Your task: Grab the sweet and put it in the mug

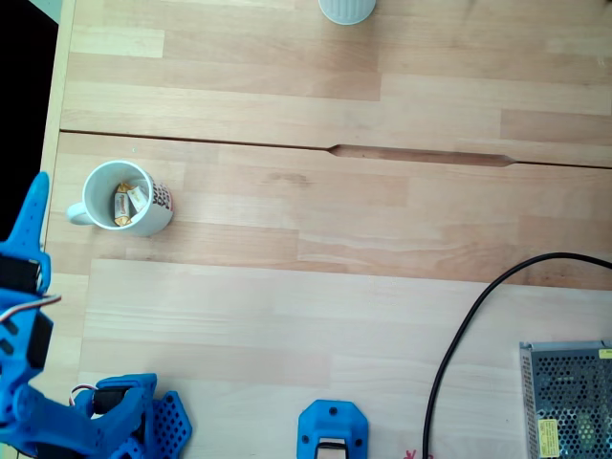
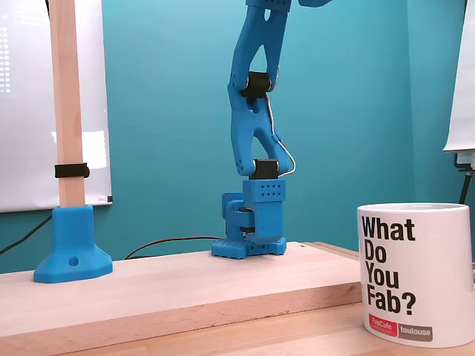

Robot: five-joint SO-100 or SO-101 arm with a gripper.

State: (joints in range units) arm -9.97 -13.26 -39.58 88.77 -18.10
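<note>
The sweet (image 1: 122, 205) lies inside the mug (image 1: 156, 218), seen from above in a fixed view; a second wrapped candy (image 1: 140, 197) rests just beside it in the same mug, the two touching or nearly so. The mug stands upright on the left part of the wooden table (image 1: 335, 287), its handle pointing left and the dark dotted print showing on its right side.

The blue arm (image 1: 29, 316) stands at the left edge of that view, near and left of the mug and apart from it. Its pincer cannot be made out clearly there, so how far open it is, or whether it holds anything, I cannot tell.

Along the far edge sits a pale ribbed cup (image 1: 346, 9). On the near right a black cable (image 1: 459, 335) curves past a metal mesh box (image 1: 569, 397).

In the other fixed view, the arm (image 2: 256, 126) rises from its base (image 2: 251, 222), with a white printed mug (image 2: 415, 271) close on the right.
</note>
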